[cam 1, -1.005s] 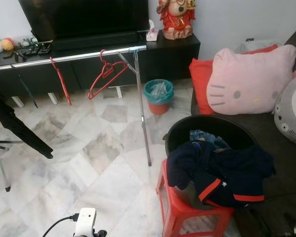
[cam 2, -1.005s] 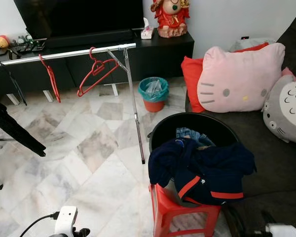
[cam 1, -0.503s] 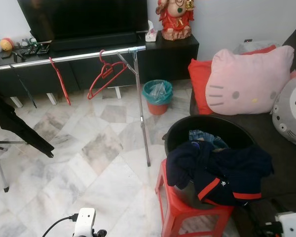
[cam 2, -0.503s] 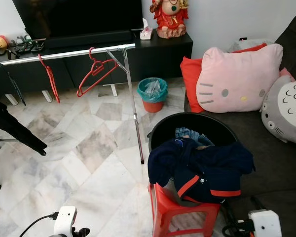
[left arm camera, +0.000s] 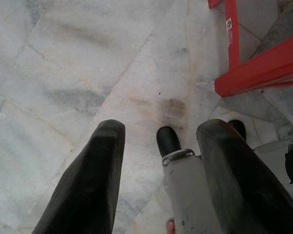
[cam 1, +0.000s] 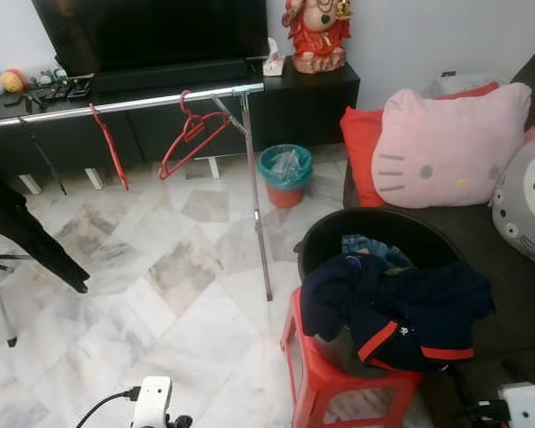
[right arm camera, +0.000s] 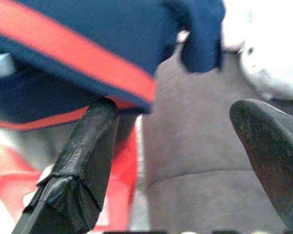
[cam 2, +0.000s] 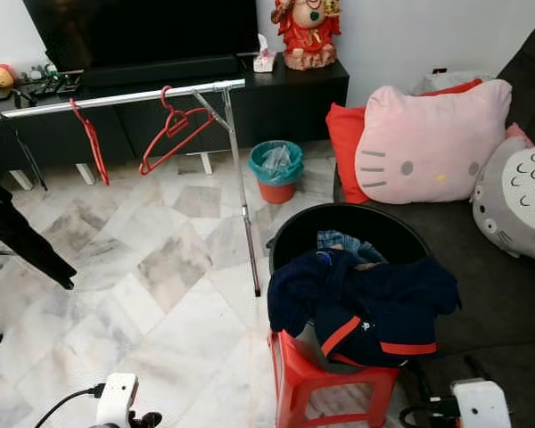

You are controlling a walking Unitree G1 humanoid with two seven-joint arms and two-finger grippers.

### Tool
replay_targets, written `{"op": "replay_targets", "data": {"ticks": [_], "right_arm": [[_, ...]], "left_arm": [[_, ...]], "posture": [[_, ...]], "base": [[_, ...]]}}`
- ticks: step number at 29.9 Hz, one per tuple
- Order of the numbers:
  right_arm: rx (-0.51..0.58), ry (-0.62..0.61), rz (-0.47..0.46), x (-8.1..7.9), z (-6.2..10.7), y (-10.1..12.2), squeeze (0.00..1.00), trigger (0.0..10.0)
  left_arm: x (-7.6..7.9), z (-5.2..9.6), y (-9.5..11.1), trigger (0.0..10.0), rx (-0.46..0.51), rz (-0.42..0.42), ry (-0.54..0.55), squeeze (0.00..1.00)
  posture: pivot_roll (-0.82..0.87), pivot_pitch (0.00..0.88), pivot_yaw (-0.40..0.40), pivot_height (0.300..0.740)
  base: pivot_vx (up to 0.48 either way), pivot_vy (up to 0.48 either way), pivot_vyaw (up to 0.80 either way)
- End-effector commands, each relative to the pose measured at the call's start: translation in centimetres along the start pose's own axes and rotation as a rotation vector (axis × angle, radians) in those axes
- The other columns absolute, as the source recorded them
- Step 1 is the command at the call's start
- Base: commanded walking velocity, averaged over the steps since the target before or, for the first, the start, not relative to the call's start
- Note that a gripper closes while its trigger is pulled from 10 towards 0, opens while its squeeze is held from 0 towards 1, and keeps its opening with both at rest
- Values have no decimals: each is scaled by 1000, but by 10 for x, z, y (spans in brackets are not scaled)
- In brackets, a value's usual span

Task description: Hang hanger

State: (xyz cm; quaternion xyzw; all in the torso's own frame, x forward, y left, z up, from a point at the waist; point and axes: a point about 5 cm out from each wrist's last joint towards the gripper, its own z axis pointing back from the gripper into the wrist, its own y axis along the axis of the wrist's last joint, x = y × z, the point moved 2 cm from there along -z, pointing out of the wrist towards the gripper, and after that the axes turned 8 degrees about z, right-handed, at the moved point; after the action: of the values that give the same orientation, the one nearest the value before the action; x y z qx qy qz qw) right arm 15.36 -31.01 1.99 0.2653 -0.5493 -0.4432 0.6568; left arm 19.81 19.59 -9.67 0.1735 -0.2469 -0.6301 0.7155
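Observation:
A red hanger (cam 1: 190,134) hangs tilted on the silver rail (cam 1: 143,101) of a clothes rack, near the rail's right end. A second red hanger (cam 1: 112,148) hangs further left, seen edge on. My left gripper (left arm camera: 162,129) is open, low over the marble floor, with nothing between its fingers. My right gripper (right arm camera: 178,113) is open too, just below the navy garment (right arm camera: 102,34) with a red stripe that spills over the basket; it holds nothing. The white wrists of both arms show at the bottom, left wrist (cam 1: 153,401) and right wrist (cam 1: 526,406).
A black basket (cam 1: 325,236) of clothes stands on a red stool (cam 1: 312,374) beside the dark sofa (cam 1: 481,232) with cushions. The rack's leg (cam 1: 259,223) stands on the floor left of the basket. A black garment (cam 1: 22,227) hangs at far left. A teal bin (cam 1: 286,173) sits by the TV cabinet.
My right wrist has shifted slightly sideways and shows more at the bottom right. The black garment at the left has swung slightly. The hangers have not moved.

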Motion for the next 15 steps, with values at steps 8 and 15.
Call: {"op": "replay_targets", "data": {"ticks": [8,15], "right_arm": [[16,-101,13,17,-3,2,0,10000],[69,-62,-56,7,-12,14,0,10000]], "left_arm": [[-11,3,0,10000,11,10,22,0],[-12,3,0,10000,14,13,25,0]], "posture": [[-235,0,66,740],[-230,0,65,740]], "base": [[0,0,0],[0,0,0]]}}
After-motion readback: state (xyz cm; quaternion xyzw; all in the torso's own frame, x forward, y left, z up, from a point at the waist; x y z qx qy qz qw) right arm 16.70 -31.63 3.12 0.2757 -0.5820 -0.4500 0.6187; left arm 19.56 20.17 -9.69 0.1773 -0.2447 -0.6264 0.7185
